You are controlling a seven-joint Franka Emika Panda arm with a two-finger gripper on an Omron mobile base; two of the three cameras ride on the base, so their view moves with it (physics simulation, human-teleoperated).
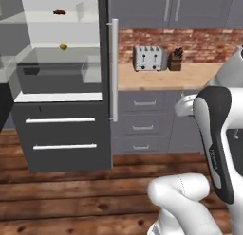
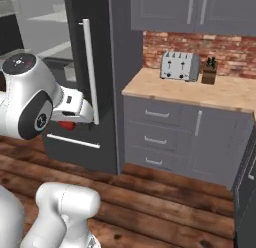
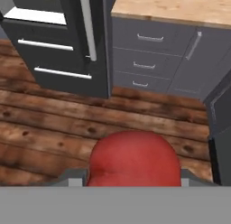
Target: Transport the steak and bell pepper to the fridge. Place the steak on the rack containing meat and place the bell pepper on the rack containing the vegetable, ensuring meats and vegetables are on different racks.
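End effector [image 3: 133, 181] gripping bell pepper [image 3: 133, 157], fridge [image 1: 61, 134] open

I find no legible text, label, brand or number. My arm [image 1: 216, 144] carries a line of small grey lettering on its dark casing, too blurred to read, and a round emblem [image 2: 41, 119], likewise unreadable.

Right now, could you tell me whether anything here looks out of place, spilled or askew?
Nothing stands out. The fridge is open, with the meat on an upper rack and the vegetable on the rack below. The gripper holds the bell pepper. The toaster sits upright on the counter.
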